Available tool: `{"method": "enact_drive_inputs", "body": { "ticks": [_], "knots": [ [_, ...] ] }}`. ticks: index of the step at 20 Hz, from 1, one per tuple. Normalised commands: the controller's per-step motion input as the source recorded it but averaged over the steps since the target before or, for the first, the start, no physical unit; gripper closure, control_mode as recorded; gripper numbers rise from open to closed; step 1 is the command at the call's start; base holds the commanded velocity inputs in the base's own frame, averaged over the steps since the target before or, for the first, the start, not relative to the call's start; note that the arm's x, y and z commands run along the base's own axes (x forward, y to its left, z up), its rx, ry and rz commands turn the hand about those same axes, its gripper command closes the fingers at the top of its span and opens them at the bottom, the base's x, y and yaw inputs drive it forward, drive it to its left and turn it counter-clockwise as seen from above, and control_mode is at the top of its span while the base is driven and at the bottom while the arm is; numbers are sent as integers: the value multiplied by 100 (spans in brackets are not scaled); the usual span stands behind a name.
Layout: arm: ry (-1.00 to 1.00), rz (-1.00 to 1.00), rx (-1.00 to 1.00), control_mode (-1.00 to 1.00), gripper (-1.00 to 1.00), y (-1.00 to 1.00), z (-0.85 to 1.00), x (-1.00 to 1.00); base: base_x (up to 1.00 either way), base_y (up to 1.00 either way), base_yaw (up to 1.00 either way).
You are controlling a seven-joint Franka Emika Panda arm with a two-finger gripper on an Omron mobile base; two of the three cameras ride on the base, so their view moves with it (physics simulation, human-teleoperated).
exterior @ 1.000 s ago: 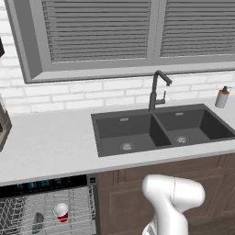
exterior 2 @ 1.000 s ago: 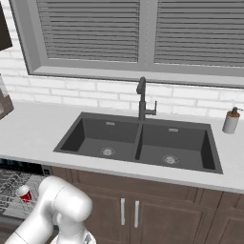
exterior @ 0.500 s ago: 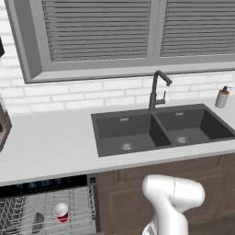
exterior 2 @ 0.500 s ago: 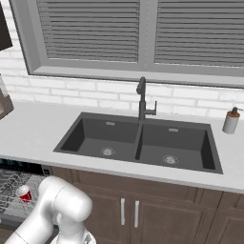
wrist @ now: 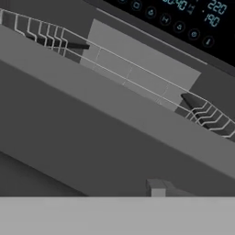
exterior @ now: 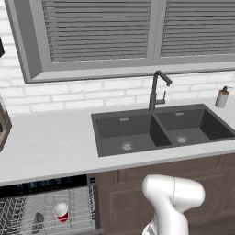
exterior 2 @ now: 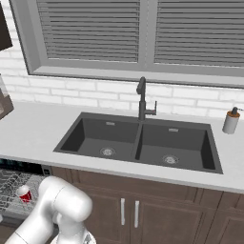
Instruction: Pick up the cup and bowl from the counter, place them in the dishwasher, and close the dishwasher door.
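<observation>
Below the long light grey-white smooth counter (exterior: 50,147), at the lower left of the left base view, the under-counter dishwasher (exterior: 46,184) stands open, its black control strip dotted with teal lights and its grey-white wire rack (exterior: 78,209) drawn out. A small red tapered plastic cup (exterior: 61,212) with a white inside sits upright in that rack, and just to its left a dark grey rounded object (exterior: 37,221) leans among the wires; whether it is the bowl cannot be told. From the right base view the same cup (exterior 2: 24,194) shows in the rack at the left edge, just left of the white arm (exterior 2: 59,209).

Set into the counter is a dark double sink (exterior: 156,131) with a black curved faucet (exterior: 156,89) rising behind its divider. A pale, brown-topped soap dispenser bottle (exterior: 222,97) stands at the far right against the white brick wall, well apart from the dishwasher. Brown wooden cabinets (exterior 2: 143,212) fill the space under the sink.

Seen from the hand, a flat dark grey dishwasher door panel (wrist: 92,133) runs slantwise across the picture, with white rack wires (wrist: 128,69) and the teal-lit strip (wrist: 183,20) beyond it. The fingertips are not visible, so how the jaws stand cannot be told from the pictures.
</observation>
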Motion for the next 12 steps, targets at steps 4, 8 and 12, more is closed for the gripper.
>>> {"method": "enact_drive_inputs", "body": {
  "ticks": [4,8,12],
  "knots": [
    [-16,-21,36,-100,-100,-81,9,100,0,0,0],
    [-28,-24,40,-100,-100,-80,0,100,0,0,0],
    [-36,-24,39,-100,-100,-70,0,100,0,0,0]
  ]
}}
